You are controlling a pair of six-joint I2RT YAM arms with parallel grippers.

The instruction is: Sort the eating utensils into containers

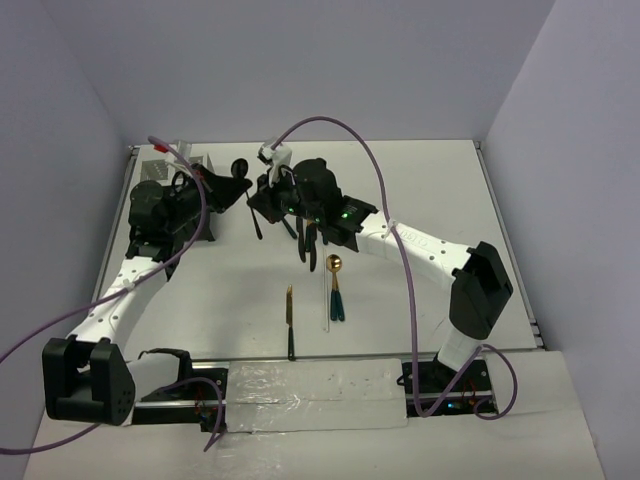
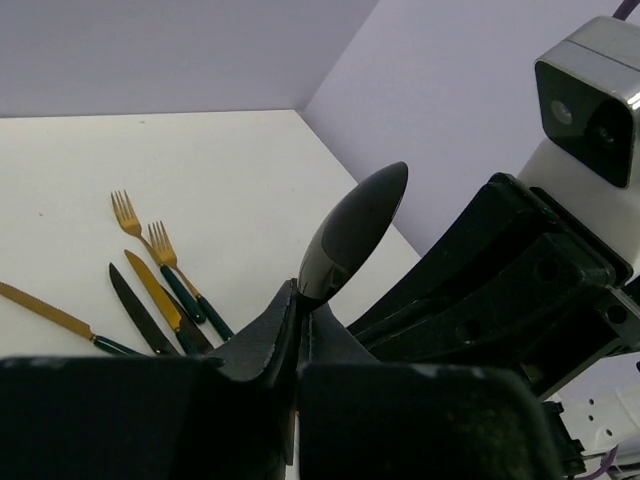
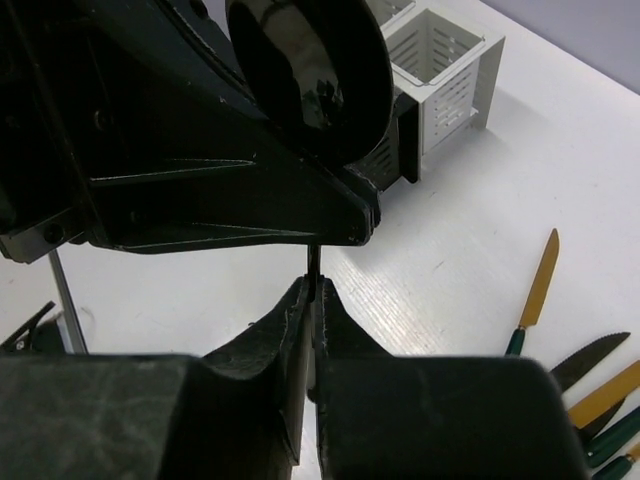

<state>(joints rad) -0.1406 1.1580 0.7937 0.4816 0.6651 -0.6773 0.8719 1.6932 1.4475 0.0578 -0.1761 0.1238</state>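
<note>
An all-dark spoon (image 2: 355, 228) is held above the table between my two grippers. My left gripper (image 2: 300, 300) is shut on it just below the bowl. In the right wrist view the spoon's bowl (image 3: 310, 70) is at the top, and its thin handle runs down into my right gripper (image 3: 313, 285), which is opening. In the top view the left gripper (image 1: 238, 186) and right gripper (image 1: 262, 205) meet at the back left. The perforated caddy (image 3: 440, 70) stands beyond them, partly hidden behind the left arm in the top view (image 1: 190, 160).
Two gold forks (image 2: 150, 235) and several knives (image 2: 150, 295) lie on the table below the right arm. A gold-bladed knife (image 1: 290, 310), a gold spoon (image 1: 334, 264) and a thin white stick (image 1: 327, 300) lie toward the front. Another gold knife (image 3: 540, 285) lies near the right gripper.
</note>
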